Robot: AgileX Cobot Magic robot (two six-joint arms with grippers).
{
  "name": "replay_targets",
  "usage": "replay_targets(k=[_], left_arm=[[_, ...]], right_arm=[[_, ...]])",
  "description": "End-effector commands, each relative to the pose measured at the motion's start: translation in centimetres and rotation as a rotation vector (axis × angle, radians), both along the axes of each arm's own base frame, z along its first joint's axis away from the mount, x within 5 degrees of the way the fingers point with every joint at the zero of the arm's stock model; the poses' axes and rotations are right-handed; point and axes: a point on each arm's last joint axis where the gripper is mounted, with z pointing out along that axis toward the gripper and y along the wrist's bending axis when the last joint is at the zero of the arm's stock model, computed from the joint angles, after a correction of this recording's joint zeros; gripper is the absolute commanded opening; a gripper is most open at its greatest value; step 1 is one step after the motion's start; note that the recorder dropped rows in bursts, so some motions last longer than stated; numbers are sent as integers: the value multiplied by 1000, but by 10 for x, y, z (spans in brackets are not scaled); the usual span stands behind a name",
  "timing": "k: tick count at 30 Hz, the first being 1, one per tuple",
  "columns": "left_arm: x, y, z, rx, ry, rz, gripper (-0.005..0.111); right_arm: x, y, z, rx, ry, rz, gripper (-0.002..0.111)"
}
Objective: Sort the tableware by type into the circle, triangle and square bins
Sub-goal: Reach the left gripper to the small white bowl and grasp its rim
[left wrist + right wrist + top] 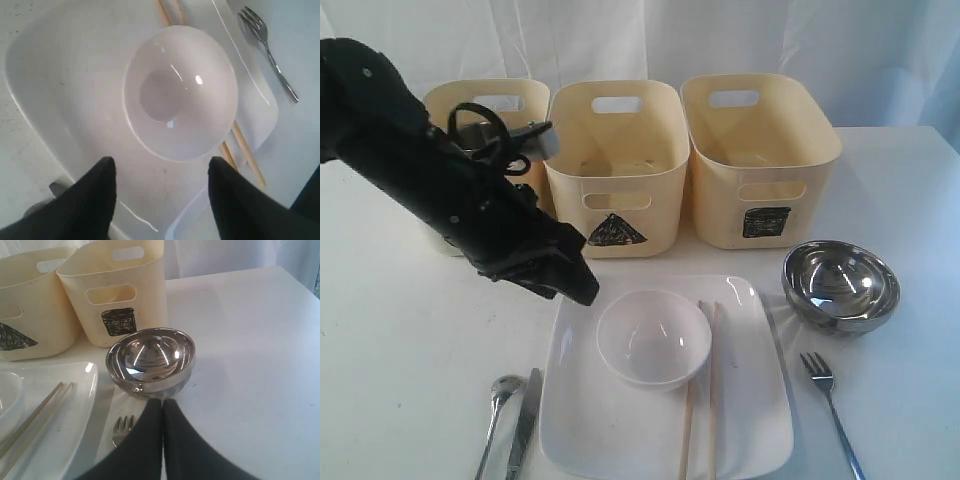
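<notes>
The left gripper hangs over the small white bowl on the large white square plate, its jaws spread wide and empty, while the right gripper, jaws pressed together on nothing, is held well back from the steel bowl on the table near the square-marked bin.

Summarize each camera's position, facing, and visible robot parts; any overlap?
Exterior: raised, looking down across the plate to three bins; left arm shows.
Left wrist: above, looking down at the small white bowl; open left gripper shows.
Right wrist: low, facing the steel bowl; shut right gripper shows.
Shared: both wrist views catch the fork.
</notes>
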Motion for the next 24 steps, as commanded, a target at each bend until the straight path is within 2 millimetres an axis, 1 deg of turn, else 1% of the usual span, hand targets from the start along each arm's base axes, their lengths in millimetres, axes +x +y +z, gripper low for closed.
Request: replay_targets(k=[1, 2, 4, 10, 15, 18, 20, 24], left_arm=[[3, -15, -17, -19, 27, 14, 61], [7, -18, -25, -18, 39, 33, 61], [12, -19, -36, -8, 42, 55, 61], [21, -23, -63, 17, 88, 87, 61], [24, -29, -80, -1, 130, 107, 61], [20, -40, -85, 0, 108, 80, 59], [18, -46, -85, 1, 92, 78, 48], [19, -48, -85, -4, 69, 96, 18]], right_arm=[[0, -1, 0, -5, -9, -9, 0], [0, -1, 0, -5, -9, -9, 0], [0, -1, 0, -5, -9, -9, 0], [0, -1, 0, -5, -9, -9, 0], [0, -1, 0, -5, -9, -9, 0], [0, -1, 0, -5, -9, -9, 0], [0, -1, 0, -5, -9, -9, 0], [0, -1, 0, -5, -9, -9, 0]])
